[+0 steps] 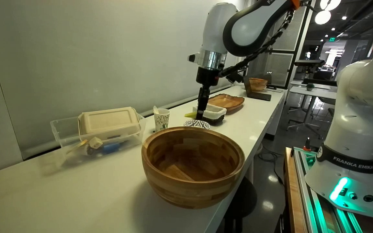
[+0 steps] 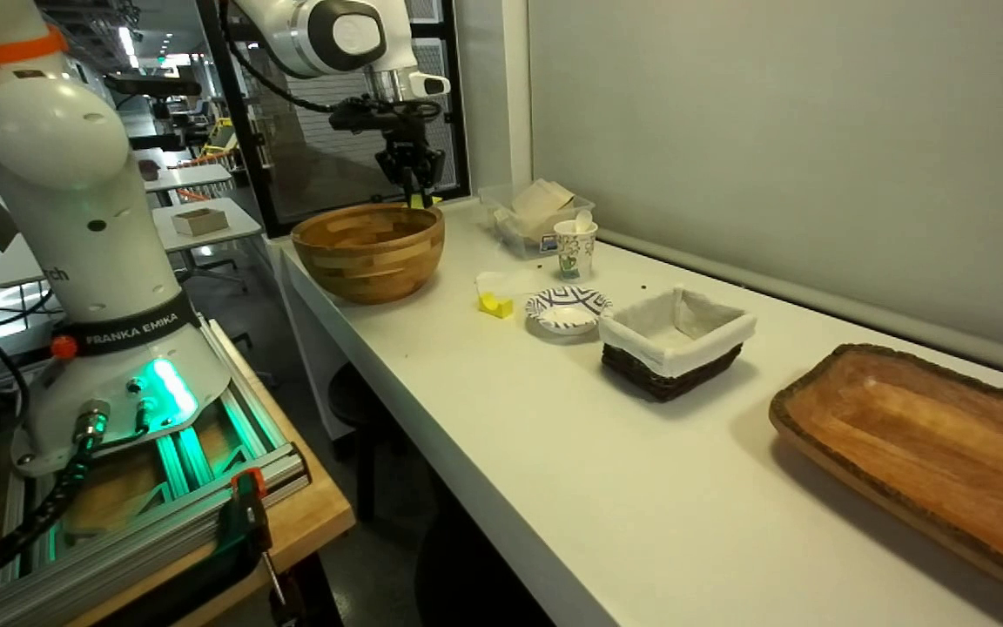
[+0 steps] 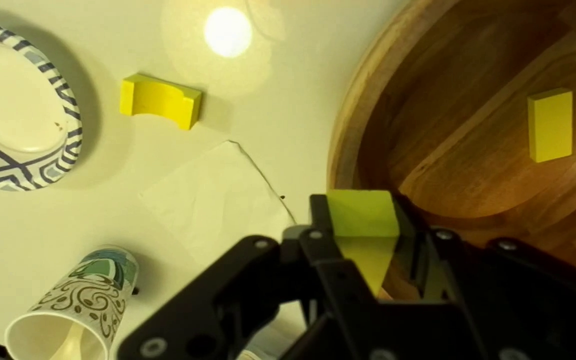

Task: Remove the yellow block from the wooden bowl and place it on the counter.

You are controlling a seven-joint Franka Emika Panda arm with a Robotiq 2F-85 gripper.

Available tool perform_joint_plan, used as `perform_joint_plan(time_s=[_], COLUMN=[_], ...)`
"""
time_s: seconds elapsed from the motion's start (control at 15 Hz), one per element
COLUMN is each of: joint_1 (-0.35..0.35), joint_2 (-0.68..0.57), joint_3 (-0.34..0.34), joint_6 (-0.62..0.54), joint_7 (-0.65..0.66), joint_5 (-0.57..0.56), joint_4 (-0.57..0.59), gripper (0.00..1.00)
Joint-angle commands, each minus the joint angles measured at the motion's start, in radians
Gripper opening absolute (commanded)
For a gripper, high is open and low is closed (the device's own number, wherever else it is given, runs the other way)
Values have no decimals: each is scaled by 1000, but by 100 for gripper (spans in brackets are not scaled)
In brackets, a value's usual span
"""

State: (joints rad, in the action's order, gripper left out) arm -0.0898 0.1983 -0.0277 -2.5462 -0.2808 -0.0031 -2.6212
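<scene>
Yellow rectangular block (image 3: 363,217) we pinch in black two-finger gripper (image 3: 364,214), near rim of round brown wooden bowl (image 3: 348,125); second yellow block (image 3: 552,126) inside bowl. Open white counter (image 3: 280,100) between bowl and notched yellow block (image 3: 160,97).

White counter (image 2: 501,392) under wooden bowl (image 2: 380,277), patterned cup (image 2: 575,252), basket (image 2: 674,355).

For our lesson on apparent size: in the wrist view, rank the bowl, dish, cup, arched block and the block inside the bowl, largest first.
Bowl
Dish
Cup
Arched block and inside block: too alike to rank.
The view crops all but the blocks.
</scene>
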Motion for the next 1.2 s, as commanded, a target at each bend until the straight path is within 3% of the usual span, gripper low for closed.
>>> perform_joint_plan(time_s=[0.0,0.4,1.13], joint_1=[78,189,153], joint_2=[-72,-216,-458], joint_3=[13,77,121], joint_6=[-73,-153,-318], joint_7=[139,318,293], joint_5=[-108,-254,-231], joint_4=[28,73,81], gripper=[9,9,9])
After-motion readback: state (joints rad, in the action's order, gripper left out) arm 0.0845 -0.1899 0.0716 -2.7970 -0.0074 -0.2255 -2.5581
